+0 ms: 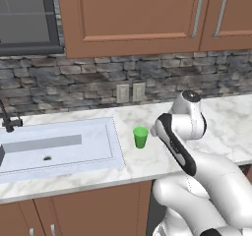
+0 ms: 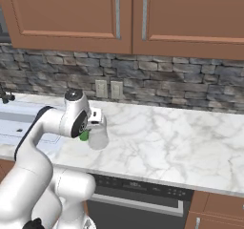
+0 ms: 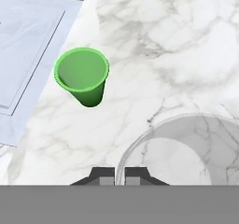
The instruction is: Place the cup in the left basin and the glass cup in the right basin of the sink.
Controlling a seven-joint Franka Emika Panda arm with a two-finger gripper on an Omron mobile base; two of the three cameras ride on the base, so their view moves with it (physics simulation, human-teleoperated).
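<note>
Nothing delivered yet; both halves of the task open.

Desk (image 1: 221, 127): marble, spanning the middle and right of the left base frame, carrying both vessels.

Sink (image 1: 115, 146): at the left of that frame, with the tap (image 1: 7, 122) at the far left edge. One basin (image 1: 74, 154) in sight, bare apart from its drain hole (image 1: 47, 158); cannot tell from here whether left or right basin. No vessel inside the part on show.

Glass (image 3: 186, 148): lower right of the hand frame, rim arc sweeping down to the bottom centre. In the right base frame, left of centre, seemingly on the marble; lifted or resting, cannot tell. Well clear of the sink, so right-basin step just begun at most.

Cup (image 1: 141, 137): upright on the desk just right of the sink rim, centre of the left base frame; upper left in the hand frame, near the glass but apart. Untouched, outside the sink; left-basin step not started.

End effector (image 3: 120, 175): bottom centre of the hand frame, clenched, fingertips pinching the glass wall at the near rim, one tip inside and one outside by the look.

Judged remaining: carry the glass leftward over the sink and release in the right basin, then grasp the cup and set in the left basin.
</note>
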